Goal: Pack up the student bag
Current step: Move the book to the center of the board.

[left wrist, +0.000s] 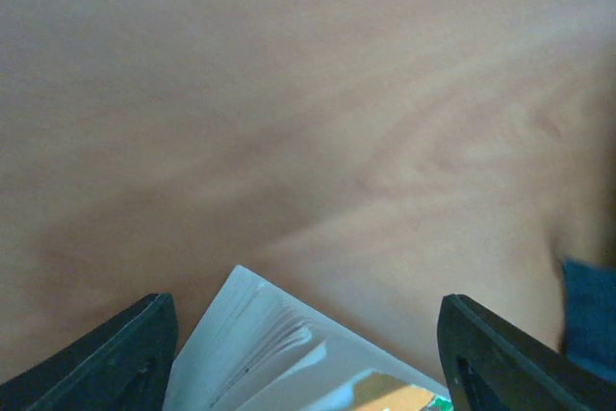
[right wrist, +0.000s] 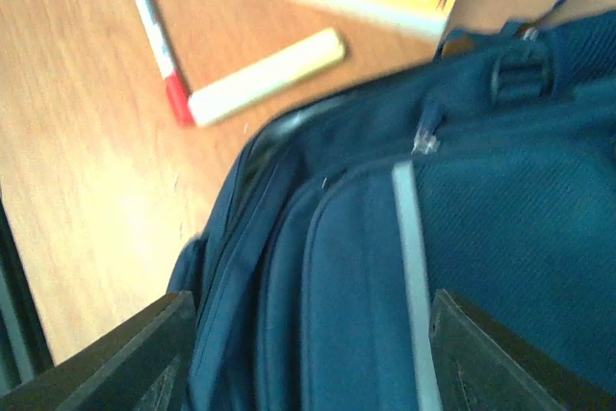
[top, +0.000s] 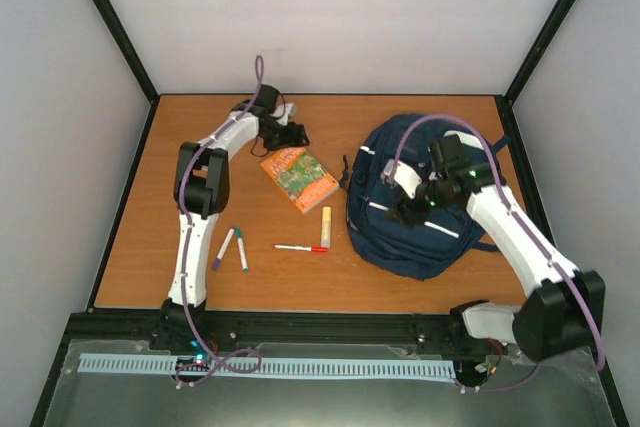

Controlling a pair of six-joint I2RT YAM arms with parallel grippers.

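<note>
The student bag (top: 400, 247), navy with a thin white stripe, lies on the right half of the table; a blue bit of it also shows at the right edge of the left wrist view (left wrist: 589, 315). My right gripper (top: 402, 212) hovers over its front, open, with the bag's fabric (right wrist: 481, 238) below the spread jaws (right wrist: 310, 300) and nothing held. An orange and green book (top: 298, 177) lies left of the bag. My left gripper (top: 290, 137) is at the book's far corner, open, with the page corner (left wrist: 279, 363) between its fingers (left wrist: 306, 310), not touching them.
A yellow highlighter (top: 325, 227) (right wrist: 265, 74) and a red pen (top: 300, 247) (right wrist: 159, 45) lie just left of the bag. Two markers (top: 232, 247) lie near the left arm. Black frame posts and white walls ring the table.
</note>
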